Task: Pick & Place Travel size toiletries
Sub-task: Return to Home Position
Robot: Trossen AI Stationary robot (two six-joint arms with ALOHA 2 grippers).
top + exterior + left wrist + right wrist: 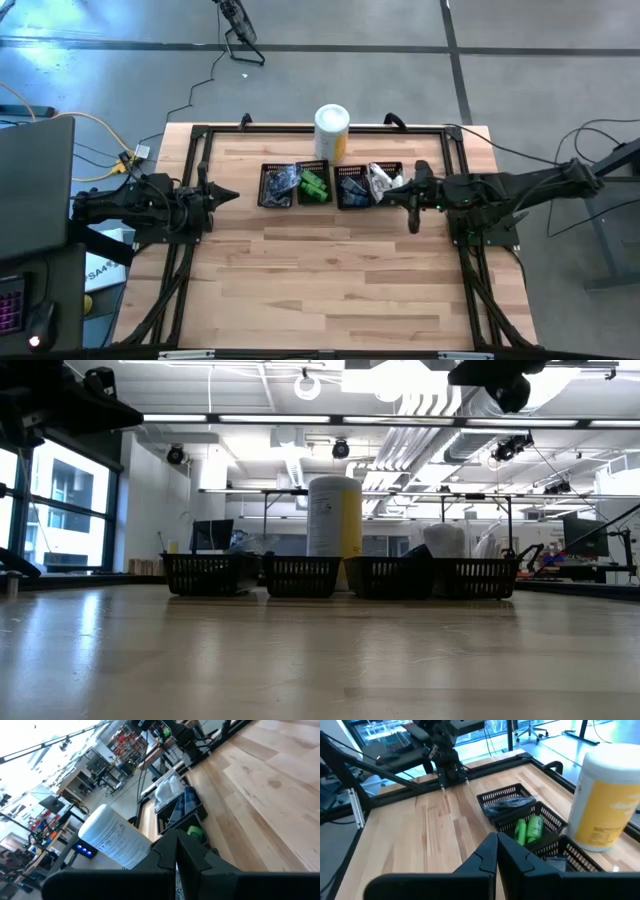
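Right end effector point(496, 840): fingers pressed together, nothing between them. It hangs over the 3 o'clock end of the bin row, pointing toward 9 o'clock. Left end effector point(176, 840): likewise closed and empty, parked just off the 9 o'clock end of the row, apart from the bins.

Travel size toiletries: all that I can see lie inside the four mesh bins point(263, 186), which stand in a row at 12 o'clock on the tabletop point(330, 280).
- Black bundles point(283, 182): bin at the 9 o'clock end.
- Green packets point(316, 188): next bin.
- Blue tubes point(352, 189): third bin.
- Clear sachets point(381, 177): bin at the 3 o'clock end.

White-and-yellow canister point(332, 128) stands upright just beyond the row at 12 o'clock; not part of the job.

Handling, my judgement:
- All items look light.
- Tubes: fairly stiff, smooth skin. Take them across the mid-body, not at the cap, to stop swivel.
- Green packets: small, firm, probably slick.
- Sachets and bagged bundles: soft, crinkly film that would fold under the fingers. Pinch the bulk, not a loose edge.
- Nothing seems fragile. Mesh walls could snag film on lift-out.

Sorting appears finished, with the left arm near rest and the right still over the bins.
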